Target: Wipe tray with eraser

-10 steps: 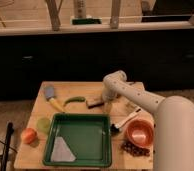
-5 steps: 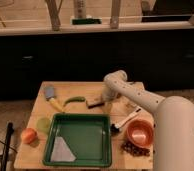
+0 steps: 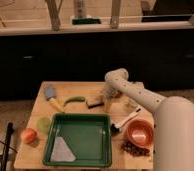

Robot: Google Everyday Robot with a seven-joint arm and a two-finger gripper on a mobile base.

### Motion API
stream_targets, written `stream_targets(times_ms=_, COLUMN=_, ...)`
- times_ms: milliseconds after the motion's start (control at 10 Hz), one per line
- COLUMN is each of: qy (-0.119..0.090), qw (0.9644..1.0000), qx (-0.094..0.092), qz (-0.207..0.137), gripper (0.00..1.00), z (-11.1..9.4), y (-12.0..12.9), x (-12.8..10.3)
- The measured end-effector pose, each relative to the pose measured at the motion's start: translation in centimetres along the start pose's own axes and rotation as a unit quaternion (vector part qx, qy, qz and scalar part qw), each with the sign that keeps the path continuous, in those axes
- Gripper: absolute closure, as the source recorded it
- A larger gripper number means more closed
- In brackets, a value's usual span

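The green square tray [image 3: 90, 135] lies at the front middle of the wooden table, with a pale triangular sheet [image 3: 61, 148] in its front left corner. The eraser [image 3: 93, 102], a small block with a tan top and dark base, lies on the table just behind the tray's far rim. My gripper [image 3: 109, 103] hangs from the white arm directly right of the eraser, low over the table and close beside it. I cannot tell whether it touches the eraser.
A grey-headed, yellow-handled brush [image 3: 51, 95] and a green pepper [image 3: 74, 100] lie left of the eraser. A pale green disc [image 3: 43, 124] and an orange fruit [image 3: 28, 135] sit left of the tray. A black-and-white utensil [image 3: 124, 121], an orange bowl [image 3: 140, 132] and dark bits [image 3: 135, 148] are to the right.
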Motion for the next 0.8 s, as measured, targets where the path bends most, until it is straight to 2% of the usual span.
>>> stream_targets(times_ms=300, qy=-0.010, qw=0.9998, qx=-0.006, qz=-0.019, gripper=0.20, z=0.0, y=0.0, x=-1.3)
stream_targets(times_ms=700, qy=-0.022, qw=0.9984, qx=-0.024, qz=-0.047, gripper=0.21, z=1.1, y=-0.5, x=-3.4)
stream_targets(times_ms=800, qy=-0.022, qw=0.9981, qx=-0.029, qz=-0.050, gripper=0.29, z=1.3, y=-0.4, x=-3.5)
